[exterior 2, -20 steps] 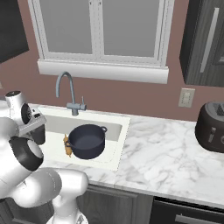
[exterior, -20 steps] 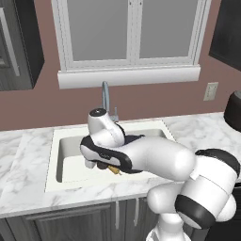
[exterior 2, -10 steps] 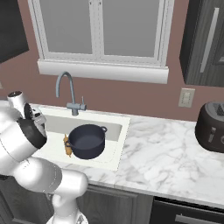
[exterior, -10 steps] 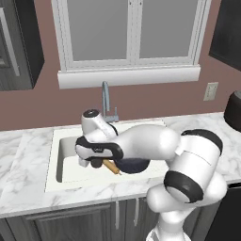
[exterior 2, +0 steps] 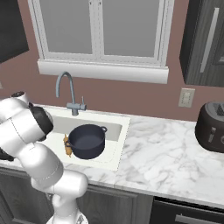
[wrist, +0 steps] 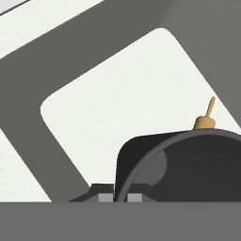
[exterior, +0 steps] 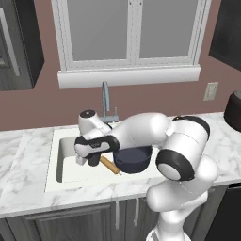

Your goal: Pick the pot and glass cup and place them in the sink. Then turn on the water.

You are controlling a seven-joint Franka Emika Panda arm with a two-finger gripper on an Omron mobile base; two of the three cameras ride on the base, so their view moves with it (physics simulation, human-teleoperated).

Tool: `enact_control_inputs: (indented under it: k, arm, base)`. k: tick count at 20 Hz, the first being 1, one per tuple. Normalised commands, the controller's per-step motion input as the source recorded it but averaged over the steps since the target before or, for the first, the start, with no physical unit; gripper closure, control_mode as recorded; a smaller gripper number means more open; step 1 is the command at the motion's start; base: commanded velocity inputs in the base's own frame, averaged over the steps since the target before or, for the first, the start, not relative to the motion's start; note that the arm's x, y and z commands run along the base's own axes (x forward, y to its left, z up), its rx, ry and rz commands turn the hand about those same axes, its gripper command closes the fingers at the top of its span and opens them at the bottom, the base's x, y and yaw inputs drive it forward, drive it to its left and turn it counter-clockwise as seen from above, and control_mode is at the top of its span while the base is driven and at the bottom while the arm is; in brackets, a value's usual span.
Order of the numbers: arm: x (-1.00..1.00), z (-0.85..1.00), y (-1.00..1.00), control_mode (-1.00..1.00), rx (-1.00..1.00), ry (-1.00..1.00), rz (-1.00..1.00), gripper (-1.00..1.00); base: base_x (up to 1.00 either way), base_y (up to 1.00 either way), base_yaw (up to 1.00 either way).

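Note:
The dark navy pot (exterior: 133, 159) (exterior 2: 87, 141) stands in the right half of the white sink (exterior: 61, 162) (exterior 2: 116, 131). My gripper (exterior: 81, 160) (wrist: 120, 197) hangs low over the left half of the basin, left of the pot. In the hand view the nearly black glass cup (wrist: 188, 164) looms close under the camera. Its rim runs between my fingertips, which are shut on it, and the white sink floor (wrist: 117, 103) lies below. No water runs from the grey gooseneck faucet (exterior: 106, 99) (exterior 2: 65, 87).
A wooden rolling pin (exterior: 109, 164) (exterior 2: 68, 146) (wrist: 205, 117) lies in the basin against the pot's left side. A dark toaster (exterior 2: 212, 127) stands on the marble counter (exterior 2: 162, 157) at the far right. A window sill runs above the faucet.
My arm has shifted over the sink, edging the hand slightly further left over the basin's left half. The pot and rolling pin have stayed put.

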Motion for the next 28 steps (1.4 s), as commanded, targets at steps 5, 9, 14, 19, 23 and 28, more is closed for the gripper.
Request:
enact_control_inputs:
  k: [5, 9, 14, 19, 23, 28]
  arm:
    - [0.28, -0.13, 0.03, -1.00, 0.00, 0.00, 0.00, 1.00]
    - [0.17, -0.16, 0.04, -1.00, 0.00, 0.00, 0.00, 1.00]
    - [0.14, -0.24, 0.11, -1.00, 0.00, 0.01, 0.00, 1.00]
    - [0.07, -0.17, 0.04, -1.00, 0.00, 0.04, 0.00, 1.00]
    - [0.19, -0.22, 0.03, -1.00, 0.00, 0.01, 0.00, 1.00]
    - [0.15, -0.24, 0.05, -1.00, 0.00, 0.01, 0.00, 1.00]
  base:
    - [0.00, 0.00, 0.00]
    - [0.00, 0.00, 0.00]
    - [0.00, 0.00, 0.00]
    - [0.00, 0.00, 0.00]
    - [0.00, 0.00, 0.00]
    - [0.00, 0.00, 0.00]
